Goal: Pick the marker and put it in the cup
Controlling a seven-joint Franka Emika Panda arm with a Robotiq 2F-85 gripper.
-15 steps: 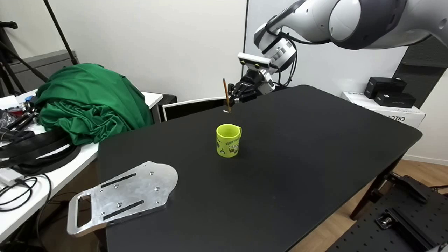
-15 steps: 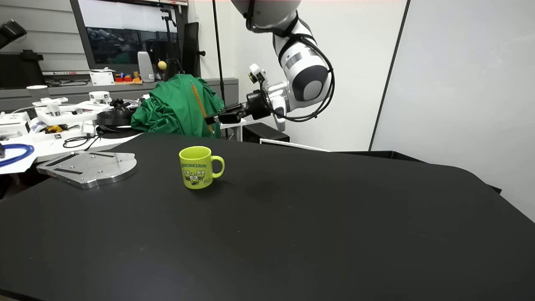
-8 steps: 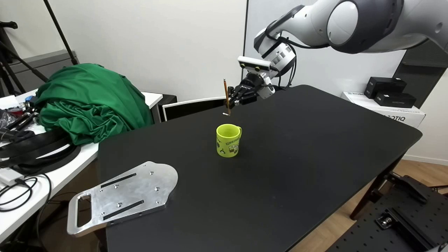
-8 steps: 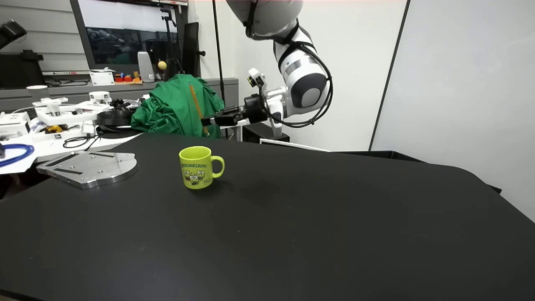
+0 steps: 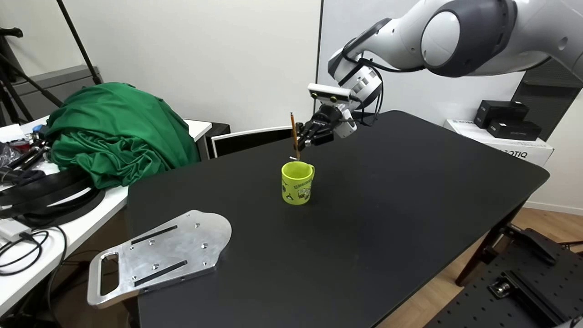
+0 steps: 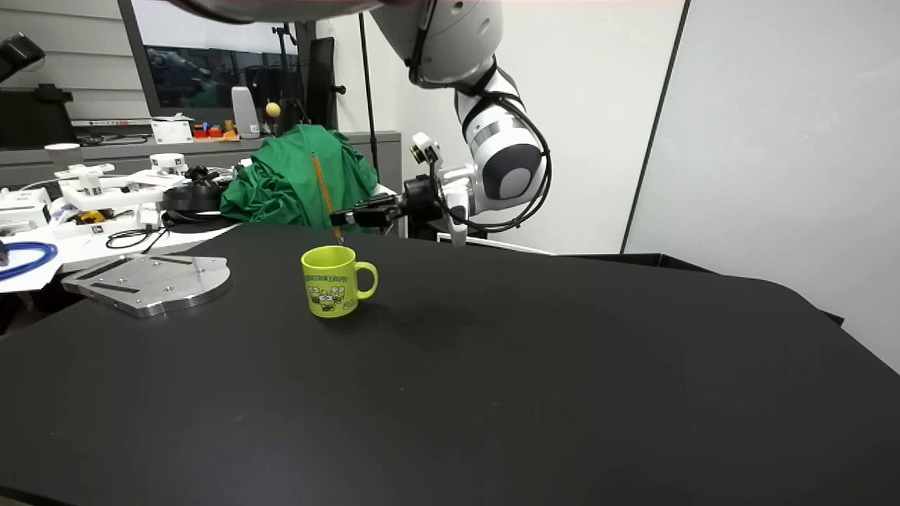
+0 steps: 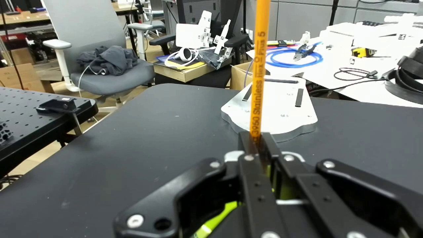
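Observation:
The marker is a thin orange stick (image 5: pixel 294 130), also in an exterior view (image 6: pixel 323 184) and in the wrist view (image 7: pixel 259 76). My gripper (image 7: pixel 257 142) is shut on it. In both exterior views the marker stands nearly upright, tilted a little, with its lower tip just above the cup's rim. The cup is a lime-green mug (image 5: pixel 297 187) upright on the black table, also in an exterior view (image 6: pixel 330 284). My gripper (image 5: pixel 299 138) is above the cup and behind it in that view. In the wrist view only pieces of the cup (image 7: pixel 216 219) show below my fingers.
A flat silver metal plate (image 5: pixel 177 250) lies at the edge of the black table (image 5: pixel 387 218). A green cloth heap (image 5: pixel 118 127), black straps and cables lie on a white side table. Boxes (image 5: pixel 508 118) stand beyond the table's far end.
My gripper has moved down with the marker held in it, also slightly leftward in an exterior view. The marker's lower tip is now closer to the cup's rim. The cup has not moved.

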